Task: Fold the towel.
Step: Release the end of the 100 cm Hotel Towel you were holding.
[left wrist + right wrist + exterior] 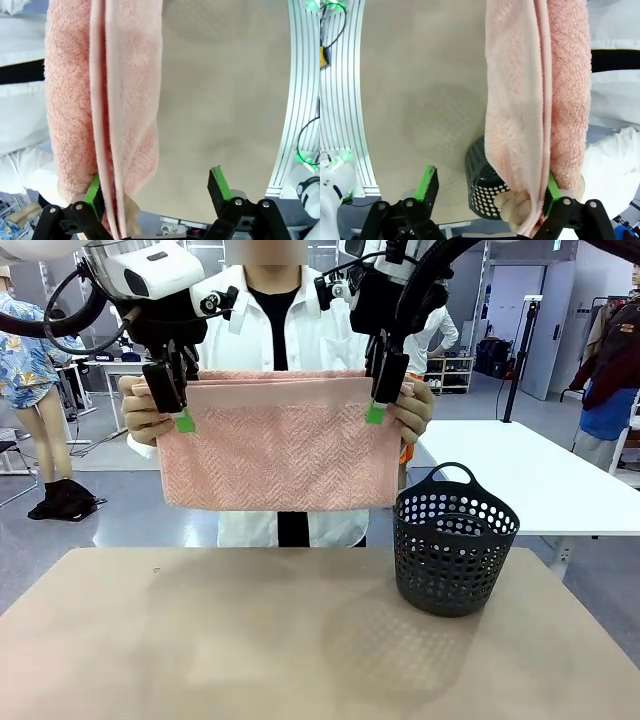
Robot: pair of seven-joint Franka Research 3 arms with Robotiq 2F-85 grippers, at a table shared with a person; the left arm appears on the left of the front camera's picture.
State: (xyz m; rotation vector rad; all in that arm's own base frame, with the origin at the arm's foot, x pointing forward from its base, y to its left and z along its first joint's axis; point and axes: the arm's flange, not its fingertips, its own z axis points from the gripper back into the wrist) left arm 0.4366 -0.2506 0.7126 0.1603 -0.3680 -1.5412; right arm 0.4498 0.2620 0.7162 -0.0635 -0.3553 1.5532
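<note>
Our tan table (250, 640) is nearest to us, with the dark perforated basket (455, 540) standing on its right side. Beyond the far edge, the towel (280, 445) hangs in the air in doubled layers. The person's hands (415, 412) hold it up at both upper corners.

Our left gripper (157, 189) and right gripper (490, 186) sit at those same corners. Their jaws are spread wide and grip nothing. On each, one green pad lies against the cloth and the other stands well clear of it.

We judge the terry to be soft, limp and light, bulky where it is doubled, and napped enough not to slip. It should sag between any two holds. We would therefore pinch all the layers together at the upper corners, just inside the person's grip.

Behind the person stands a white table (540, 475) on a grey floor (110, 520).
</note>
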